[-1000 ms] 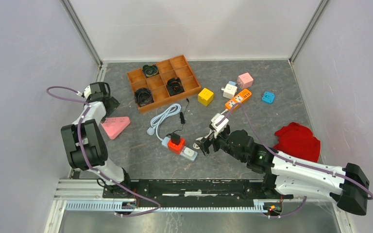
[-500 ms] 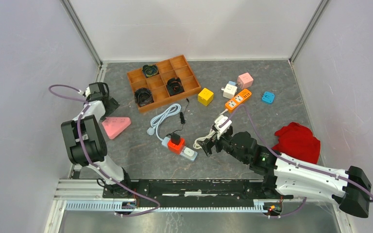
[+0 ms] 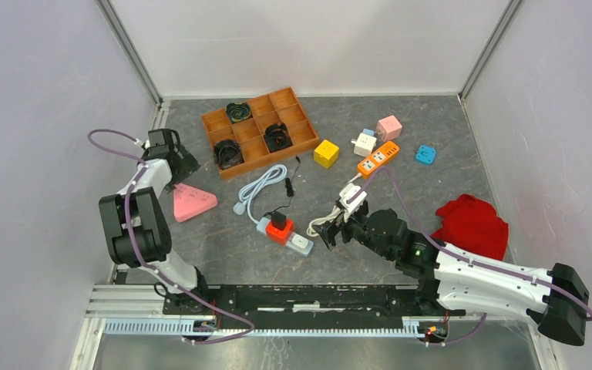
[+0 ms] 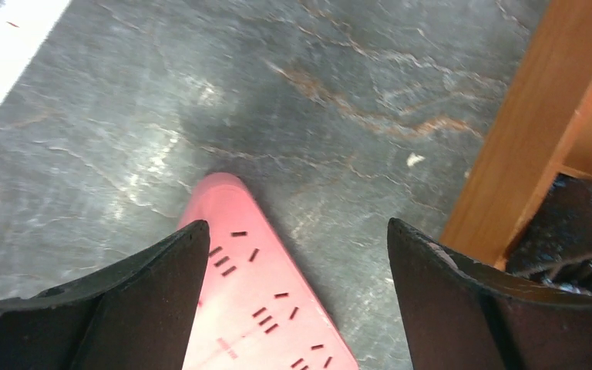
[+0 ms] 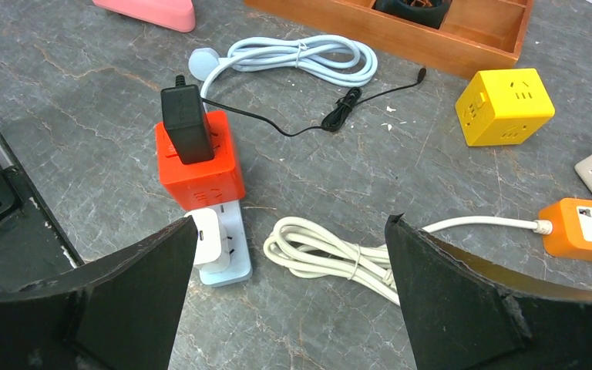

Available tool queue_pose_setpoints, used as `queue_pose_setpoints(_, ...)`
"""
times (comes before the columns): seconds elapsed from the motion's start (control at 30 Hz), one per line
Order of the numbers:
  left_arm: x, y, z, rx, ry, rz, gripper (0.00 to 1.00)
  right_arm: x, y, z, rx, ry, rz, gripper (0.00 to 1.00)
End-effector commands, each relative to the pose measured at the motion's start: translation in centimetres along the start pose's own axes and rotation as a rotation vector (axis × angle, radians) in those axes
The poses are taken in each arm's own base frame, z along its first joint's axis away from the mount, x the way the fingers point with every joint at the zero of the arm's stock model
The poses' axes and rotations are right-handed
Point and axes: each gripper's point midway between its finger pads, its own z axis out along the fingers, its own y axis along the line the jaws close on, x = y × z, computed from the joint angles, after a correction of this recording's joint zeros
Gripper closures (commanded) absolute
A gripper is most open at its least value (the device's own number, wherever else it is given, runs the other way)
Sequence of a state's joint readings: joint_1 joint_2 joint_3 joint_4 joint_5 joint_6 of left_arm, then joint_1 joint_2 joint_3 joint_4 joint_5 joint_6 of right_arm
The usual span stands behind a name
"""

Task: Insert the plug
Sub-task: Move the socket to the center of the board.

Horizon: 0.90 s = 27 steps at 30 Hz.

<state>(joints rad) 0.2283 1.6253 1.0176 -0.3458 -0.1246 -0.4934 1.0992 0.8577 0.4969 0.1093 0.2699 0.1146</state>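
The right pincer (image 5: 293, 223) hangs well above the table (image 5: 432, 169) with its jaws wide apart and nothing between them. Just ahead of its left finger (image 5: 123, 293) sits the white plug (image 5: 208, 237), standing in the near end of a pale blue power strip (image 5: 230, 270). Whether the plug is pushed fully home cannot be told. Right beyond the plug on the same strip is a red cube adapter (image 5: 199, 173), with a black charger (image 5: 185, 123) stuck in its top. In the gap between the fingers lies a bundled white cord (image 5: 331, 250), which runs off past the right finger to an orange power strip (image 5: 582, 231). Farther ahead and to the right stands a yellow cube socket (image 5: 505, 108). Farther ahead on the left lies a coiled pale cable (image 5: 301, 58).

The left pincer (image 4: 297, 223) is well apart from the plug. Its jaws are also spread and hold nothing. The tip of a pink triangular socket block (image 4: 266, 316) lies under the gap, close by the left finger. Contact there cannot be told. To the right of the right finger is the edge of a wooden tray (image 4: 516, 154).
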Motion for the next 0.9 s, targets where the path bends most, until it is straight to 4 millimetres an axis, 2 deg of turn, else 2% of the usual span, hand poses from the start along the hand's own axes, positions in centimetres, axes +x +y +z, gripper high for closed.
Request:
queue_pose_setpoints(0.0, -2.7, 2.2, 0.0, -0.126, -0.053, 0.054, 0.09, -1.4, 0.2, 0.0, -0.012, -0.044, 0.011, 0.02)
queue_pose_setpoints(0.17, -2.5, 2.0, 1.1, -0.124, -0.026, 0.068, 0.09, -1.1, -0.1, -0.1, 0.003, -0.035, 0.005, 0.02)
queue_pose_setpoints(0.4, 0.3, 2.7, 2.2, -0.142, 0.067, 0.046, 0.11, -1.2, -0.3, -0.1, 0.016, -0.036, 0.013, 0.02)
queue_pose_setpoints(0.63, 2.1, -0.1, 2.2, 0.030, 0.128, 0.011, 0.16, -0.5, -0.8, 0.1, 0.055, -0.009, 0.025, 0.02)
queue_pose_setpoints(0.87, 3.8, -2.1, 1.6, 0.152, 0.194, -0.013, 0.20, 0.0, -2.6, 0.1, 0.169, 0.023, 0.059, 0.02)
